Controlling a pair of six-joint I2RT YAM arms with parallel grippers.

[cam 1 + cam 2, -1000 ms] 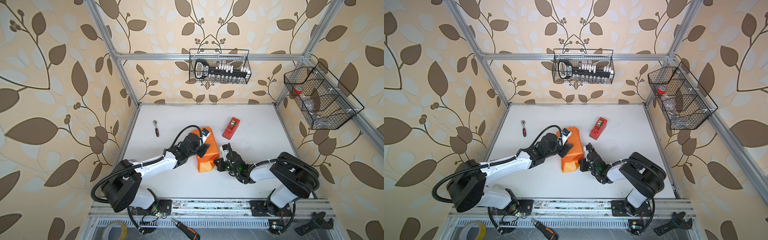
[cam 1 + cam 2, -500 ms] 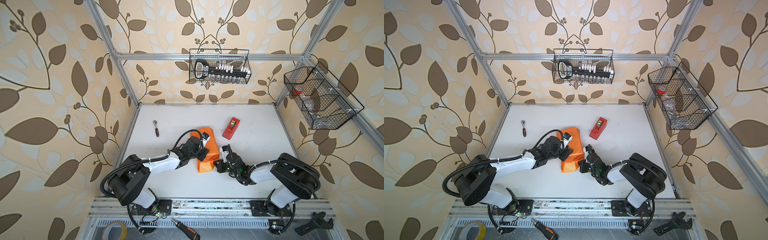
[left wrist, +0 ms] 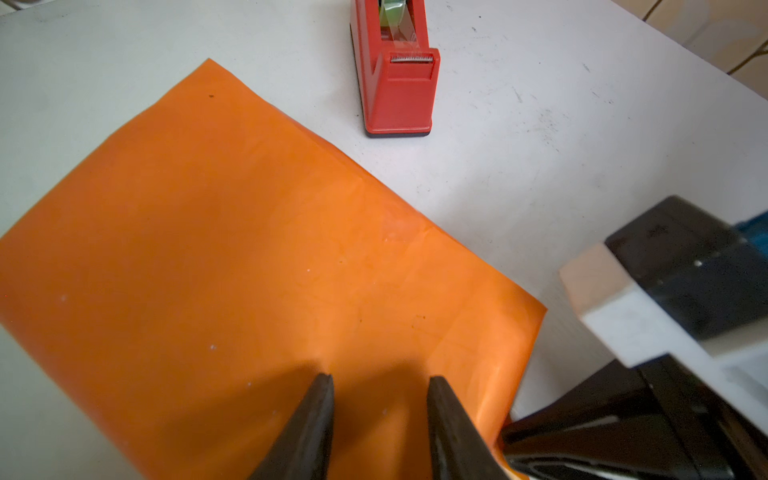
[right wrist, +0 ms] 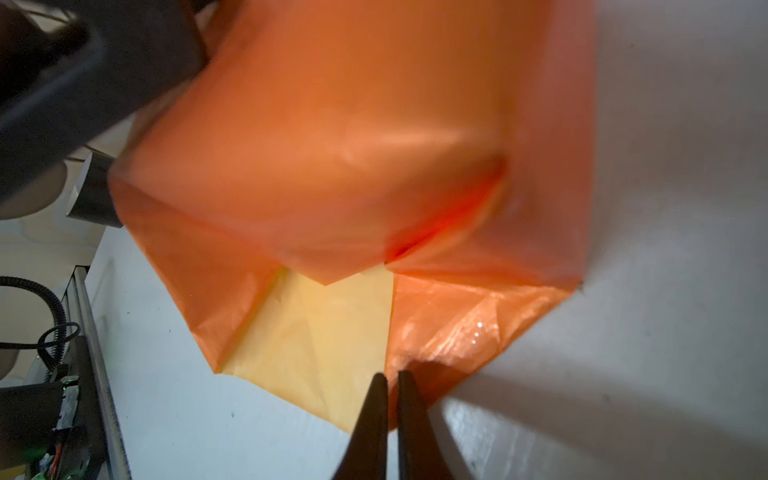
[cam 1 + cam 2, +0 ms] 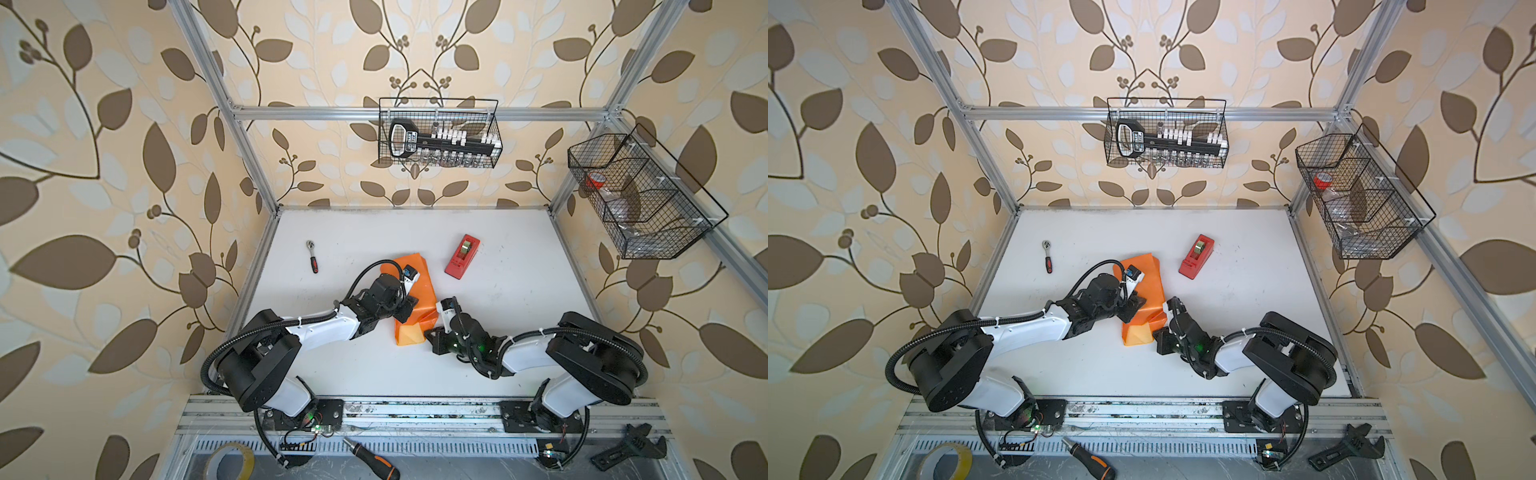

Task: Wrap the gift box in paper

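The paper lies folded over a flat boxy shape at mid-table, bright orange face out. The gift box is hidden under it. My left gripper is open, both tips resting on the paper's top near its right edge. At the near end a loose flap shows its pale yellow inner face between orange folds. My right gripper is shut, with its tips at the edge of that flap. Whether paper is pinched between them does not show.
A red tape dispenser stands just behind and right of the paper. A ratchet lies at the back left. Wire baskets hang on the back wall and right wall. A screwdriver, tape roll and wrench lie beyond the front rail.
My left gripper has slid a little toward the near end of the paper, and its jaws have narrowed. The right arm has moved slightly toward the front and left.
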